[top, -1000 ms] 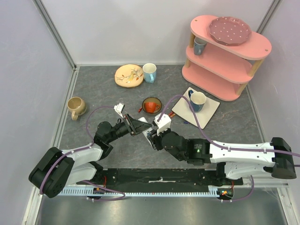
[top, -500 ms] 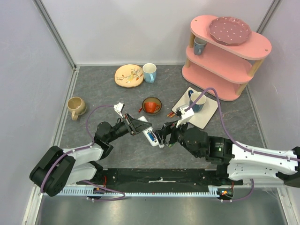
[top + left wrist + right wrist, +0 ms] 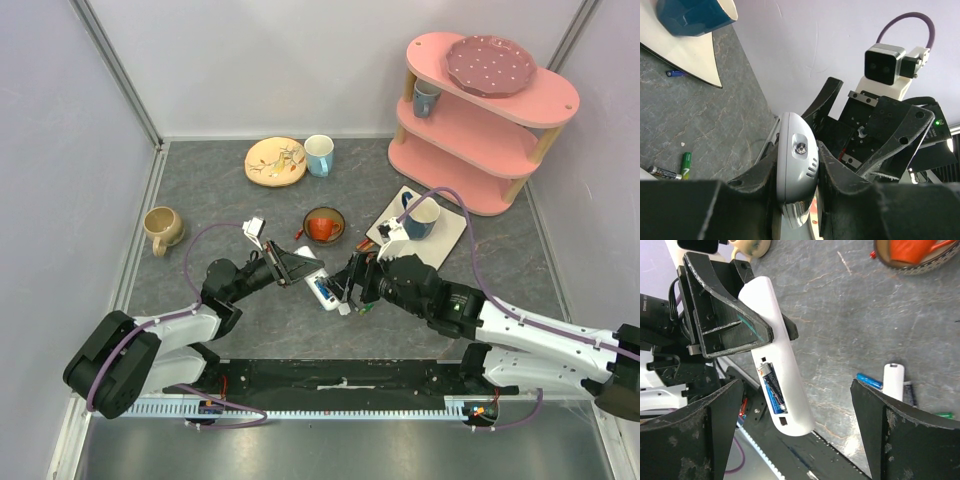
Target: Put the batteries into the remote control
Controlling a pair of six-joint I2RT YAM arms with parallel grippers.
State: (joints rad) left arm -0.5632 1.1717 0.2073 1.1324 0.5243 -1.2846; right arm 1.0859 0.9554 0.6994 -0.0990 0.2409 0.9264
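Within the left hand [image 3: 297, 268], white remote control [image 3: 785, 371], one blue battery [image 3: 772, 388] inside.

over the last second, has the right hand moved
Yes. The right hand backed off rightward, from just below the orange cup toward the white mat.

Grey marbled bench [image 3: 200, 190] formed the floor of the cell. 3 plain pale lilac walls closed it in: back wall [image 3: 300, 60], left wall [image 3: 50, 170], right wall [image 3: 610, 190]. Silver metal posts [image 3: 118, 68] ran up the 2 far corners. A metal rail [image 3: 140, 230] edged the bench on the left. Pink 3-tier shelf [image 3: 470, 125] with light wooden pegs stood in the far right corner. Light was soft and even, with a faint shadow under the shelf.
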